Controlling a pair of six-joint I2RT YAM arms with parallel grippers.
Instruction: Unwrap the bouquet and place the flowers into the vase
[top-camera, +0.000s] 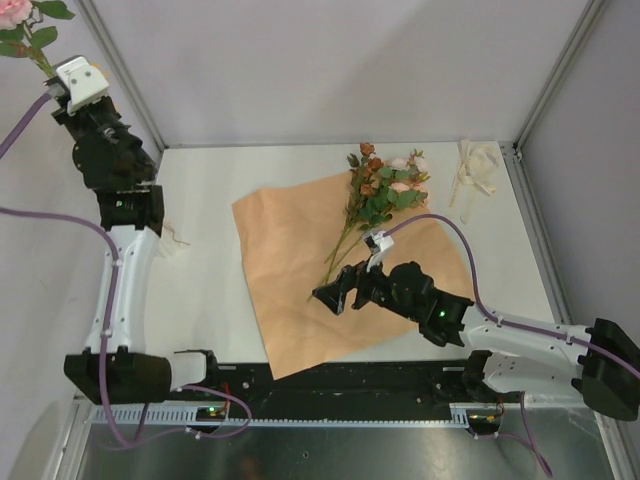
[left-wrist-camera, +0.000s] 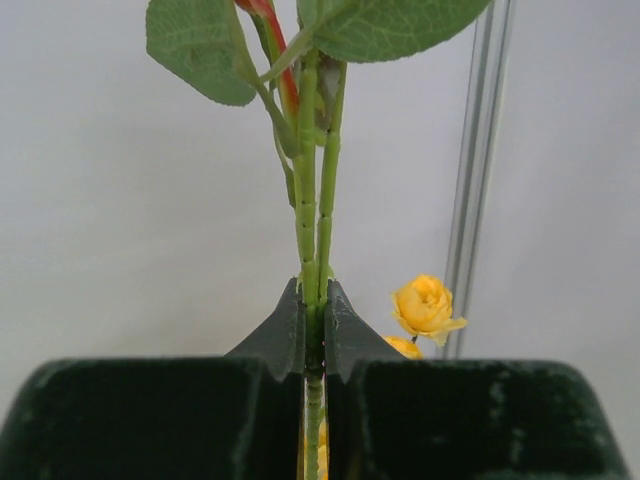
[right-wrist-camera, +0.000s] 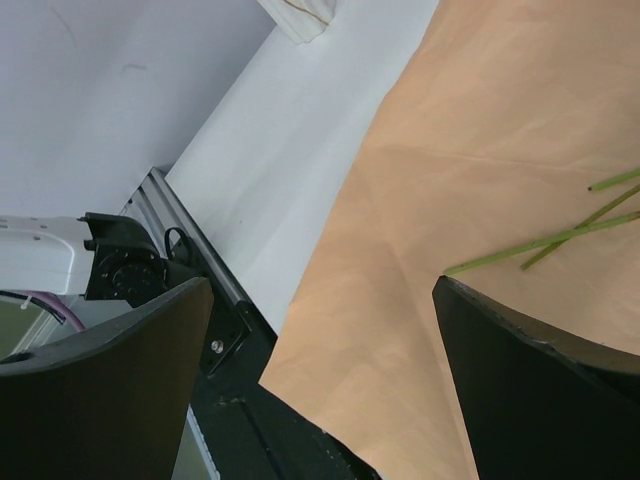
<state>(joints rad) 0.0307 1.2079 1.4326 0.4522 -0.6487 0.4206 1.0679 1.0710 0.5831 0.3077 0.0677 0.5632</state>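
The bouquet lies unwrapped. Its peach-orange paper (top-camera: 300, 260) is spread flat on the table, and most of the flowers (top-camera: 385, 185) rest on the paper's far side with their stems pointing at me. My left gripper (top-camera: 52, 76) is raised at the far left, shut on the green stems (left-wrist-camera: 313, 230) of a sprig with a pink bloom (top-camera: 12, 12). My right gripper (top-camera: 335, 295) hovers open over the paper (right-wrist-camera: 480, 150), close to the stem ends (right-wrist-camera: 540, 240). The vase (top-camera: 172, 237) is mostly hidden behind my left arm; only a cream edge shows.
The cream ribbon (top-camera: 472, 175) lies loose at the far right of the table. Grey walls with metal posts (top-camera: 555, 70) close in the back and sides. The black rail (top-camera: 330, 385) with the arm bases runs along the near edge.
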